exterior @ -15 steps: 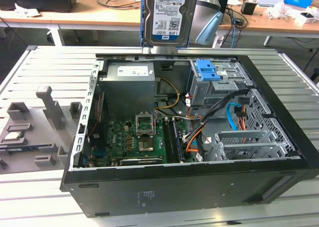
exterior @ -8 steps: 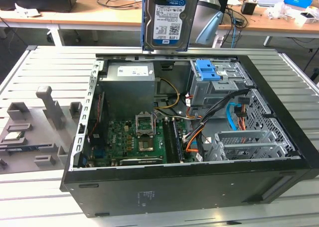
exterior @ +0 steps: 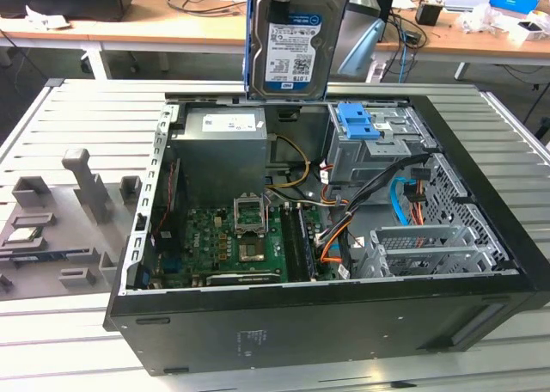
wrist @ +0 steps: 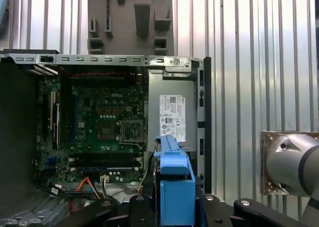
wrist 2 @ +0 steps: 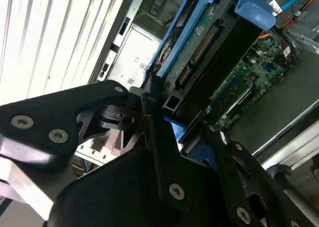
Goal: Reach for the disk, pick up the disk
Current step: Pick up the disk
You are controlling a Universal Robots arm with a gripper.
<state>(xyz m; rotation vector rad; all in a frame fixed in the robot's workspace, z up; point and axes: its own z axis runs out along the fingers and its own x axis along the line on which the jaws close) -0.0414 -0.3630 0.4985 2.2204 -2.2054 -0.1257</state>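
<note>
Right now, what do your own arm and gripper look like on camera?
The matte black gripper is built of flat, angular linkage bars pinned together with round silver screws. In the first wrist view, the arm's silver-grey wrist joint is a smooth, rounded metal housing with a small recessed screw.

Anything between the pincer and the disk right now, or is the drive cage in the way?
Nothing visible stands between them. The pincer is shut on the disk, with its fingers on the broad flat faces. In the exterior view the disk hangs upright above the open computer case, lifted free of the drive cage.
</note>
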